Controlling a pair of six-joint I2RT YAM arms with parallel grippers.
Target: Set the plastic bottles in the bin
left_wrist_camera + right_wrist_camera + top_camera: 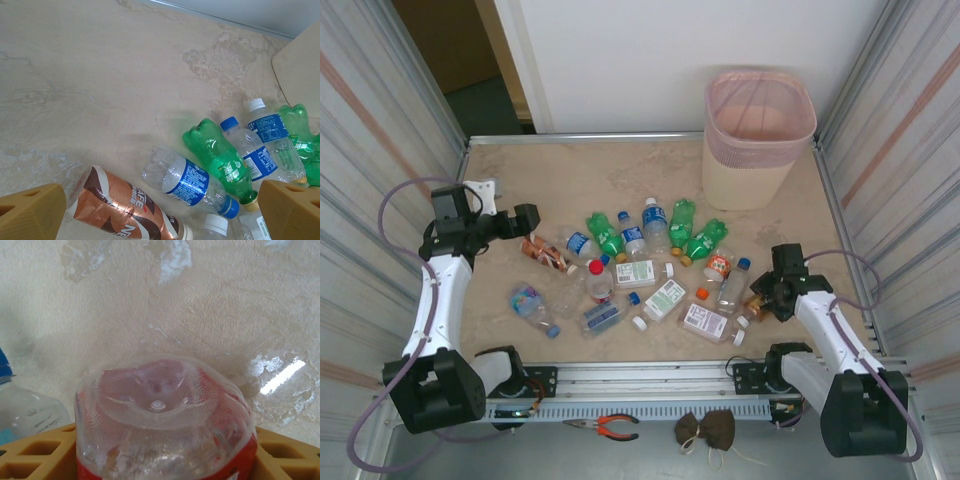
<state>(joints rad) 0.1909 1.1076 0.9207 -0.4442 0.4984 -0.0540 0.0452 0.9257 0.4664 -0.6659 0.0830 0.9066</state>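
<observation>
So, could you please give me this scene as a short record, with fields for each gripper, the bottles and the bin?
left gripper: jaws open, holding nothing, beside the brown coffee bottle
right gripper: jaws part open around a red-labelled bottle, at the pile's right edge
plastic bottles: lying scattered across the middle of the table
bin: upright in the far right corner, pink liner over its rim, no bottle visible inside
pliers: on the grey surface in front of the front rail, between the arm bases
</observation>
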